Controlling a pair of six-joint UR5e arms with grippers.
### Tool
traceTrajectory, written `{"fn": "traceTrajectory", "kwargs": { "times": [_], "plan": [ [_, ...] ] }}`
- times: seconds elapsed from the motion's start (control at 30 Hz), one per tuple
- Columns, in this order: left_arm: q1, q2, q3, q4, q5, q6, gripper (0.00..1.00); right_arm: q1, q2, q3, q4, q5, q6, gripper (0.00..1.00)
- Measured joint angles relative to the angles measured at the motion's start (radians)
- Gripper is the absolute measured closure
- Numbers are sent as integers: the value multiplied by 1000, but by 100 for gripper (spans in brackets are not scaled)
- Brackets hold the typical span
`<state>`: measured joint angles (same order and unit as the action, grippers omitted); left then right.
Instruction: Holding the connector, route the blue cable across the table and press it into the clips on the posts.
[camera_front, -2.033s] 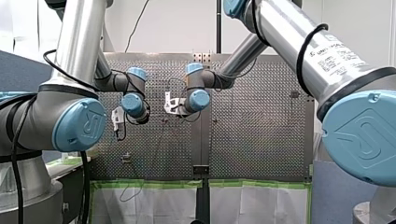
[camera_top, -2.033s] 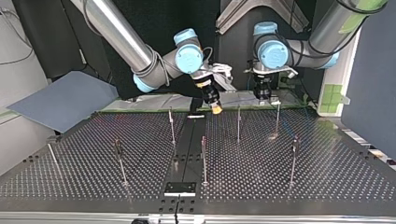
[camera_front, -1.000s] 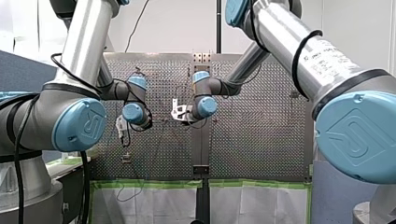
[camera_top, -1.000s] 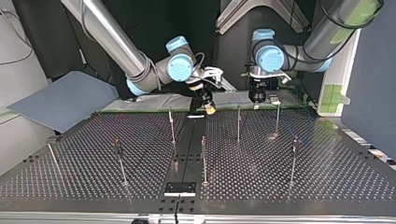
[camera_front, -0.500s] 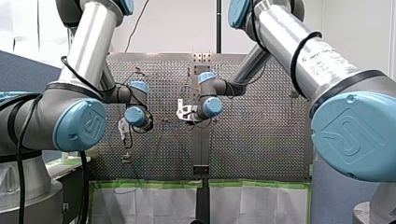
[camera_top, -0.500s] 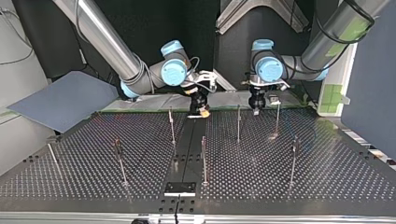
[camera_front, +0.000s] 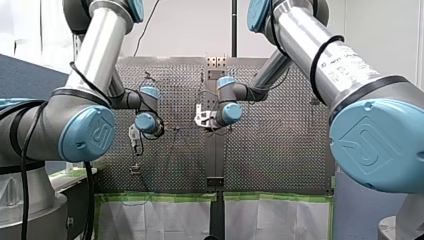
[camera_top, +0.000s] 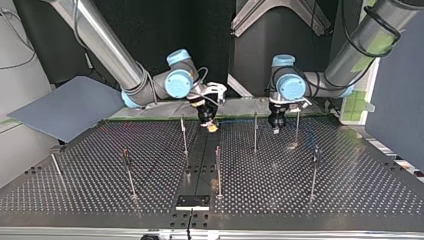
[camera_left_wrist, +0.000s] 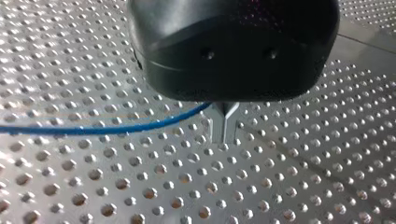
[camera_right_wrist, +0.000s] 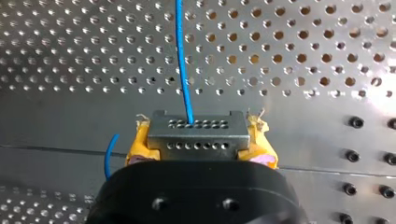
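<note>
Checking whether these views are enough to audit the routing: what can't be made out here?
1. Left wrist view: the spot where the blue cable meets my left gripper is hidden by the gripper's black body.
2. Right wrist view: the cable leaving the connector in my right gripper is cut off by the edge.
3. Top view: the clips on the posts are too small to see, and the cable is too thin to trace.

In the front view, a printed label (camera_front: 347, 62) on the silver tube of my right arm (camera_front: 300, 30), at about two o'clock, has a top line that reads "UNIVERSAL ROBOTS". The finer lines beneath it are too small to make out. The big blue cap (camera_front: 372, 145) on that arm, at four o'clock, bears a raised "UR" emblem. The smaller blue cap (camera_front: 90, 134) on my left arm (camera_front: 97, 50), at nine o'clock, bears the same emblem.
</note>
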<state>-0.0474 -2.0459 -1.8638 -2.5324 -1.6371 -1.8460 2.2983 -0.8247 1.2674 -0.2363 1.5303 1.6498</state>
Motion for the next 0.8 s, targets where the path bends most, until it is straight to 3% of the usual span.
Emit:
{"fn": "traceTrajectory", "kwargs": {
  "times": [0.2, 0.27, 0.3, 0.37, 0.4, 0.43, 0.47, 0.5, 0.53, 0.57, 0.8],
  "plan": [
    [13, -17, 53, -18, 5, -6, 100, -14, 0, -12, 0, -1, 0, 100],
    [15, -17, 70, -29, 6, -8, 85, -18, 0, -13, 0, -1, 1, 100],
    [16, -17, 76, -33, 6, -8, 85, -19, 0, -14, 0, -1, 1, 100],
    [18, -17, 86, -44, 6, -9, 68, -21, 0, -14, 0, -1, 0, 100],
    [19, -17, 89, -48, 6, -9, 68, -22, 0, -14, 0, -1, 0, 100],
    [20, -17, 90, -52, 5, -9, 46, -23, 0, -14, 0, -1, 0, 100],
    [20, -18, 92, -56, 5, -9, 34, -23, 0, -14, 0, -1, 0, 100],
    [21, -18, 93, -60, 4, -8, 34, -23, 0, -15, 0, -1, 0, 100],
    [21, -18, 93, -64, 2, -8, 22, -23, 0, -15, 0, -1, -1, 100],
    [21, -18, 93, -72, -3, -6, 0, -23, 0, -15, 0, -1, -1, 100],
    [18, -17, 93, -139, -52, 43, 0, -23, 0, -15, 1, -10, -3, 100]
  ]
}}
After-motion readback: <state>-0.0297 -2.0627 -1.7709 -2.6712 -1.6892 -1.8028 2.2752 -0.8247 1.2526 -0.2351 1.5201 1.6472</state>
